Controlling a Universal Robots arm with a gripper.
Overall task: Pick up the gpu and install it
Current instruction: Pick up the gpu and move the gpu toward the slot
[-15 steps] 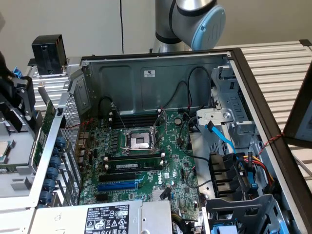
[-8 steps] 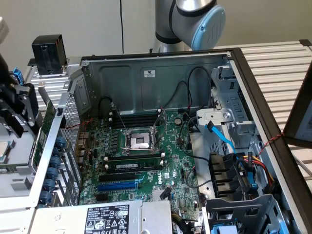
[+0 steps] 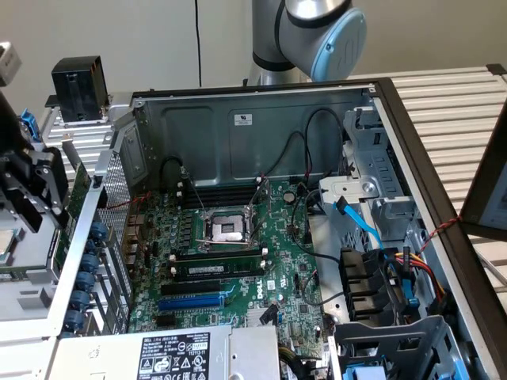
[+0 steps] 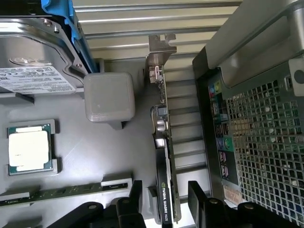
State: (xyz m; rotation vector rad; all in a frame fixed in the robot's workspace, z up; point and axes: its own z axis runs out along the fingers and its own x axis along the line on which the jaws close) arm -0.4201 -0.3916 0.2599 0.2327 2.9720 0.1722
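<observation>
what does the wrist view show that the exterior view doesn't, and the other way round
Wrist view adds: the gripper open, with a finger on each side of the gpu, which stands on edge; the case's rear ports; a loose memory stick.
Exterior view adds: the motherboard inside the case, its processor socket, the power supply, the drive cables.
Both: the gpu beside the case's mesh rear wall.

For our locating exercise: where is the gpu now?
Wrist view: the gpu stands on edge between the computer case's rear port panel and the grey parts tray, the open pincer straddling its end.
</observation>
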